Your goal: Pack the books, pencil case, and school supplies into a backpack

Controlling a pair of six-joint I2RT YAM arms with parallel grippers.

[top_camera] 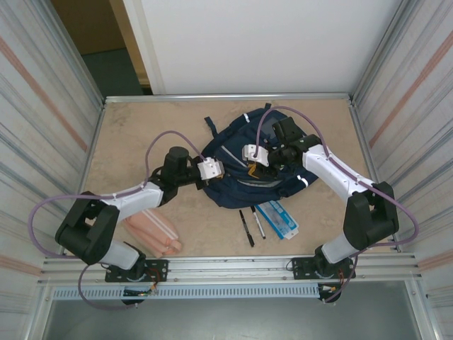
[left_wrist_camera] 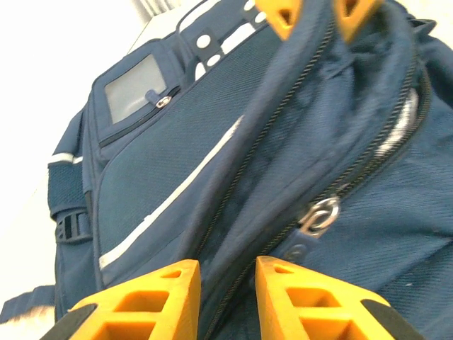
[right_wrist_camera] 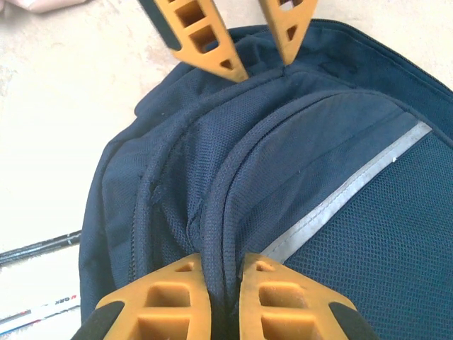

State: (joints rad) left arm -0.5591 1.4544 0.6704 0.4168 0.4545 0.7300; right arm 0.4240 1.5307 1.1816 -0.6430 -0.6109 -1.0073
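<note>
The backpack [top_camera: 233, 191] lies flat near the middle of the table [top_camera: 141, 142], its top end toward the arms. Both arms work at that end. The right gripper [right_wrist_camera: 221, 261] is closed on a raised seam of the backpack, and the fabric ridge runs pinched between its fingers. The left gripper [left_wrist_camera: 226, 265] straddles a fold beside a zip line. Its jaws stand partly apart, and we cannot tell whether they press on the fabric or merely bracket it. A metal ring pull [left_wrist_camera: 322, 212] sits on the zip just beside the left fingers.

We judge the task to be at its opening stage: the arms are working to spread or unzip the bag's mouth, and nothing has been loaded that we can confirm. We cannot tell what, if anything, is inside.

Items still to be packed lie on the table:
- The pencil case [top_camera: 152, 230] lies beside the left arm, well apart from the backpack.
- The two pens [top_camera: 245, 227] lie side by side, just below the backpack's near edge.
- The blue-and-white box [top_camera: 278, 219] lies just beside the pens, on their right.

The table is a mottled beige slab edged with a metal frame. Corrugated metal panels [top_camera: 42, 106] close both sides and a plain white panel [top_camera: 248, 42] closes the back. A slotted aluminium rail [top_camera: 226, 268] carries the arm bases along the near edge.
</note>
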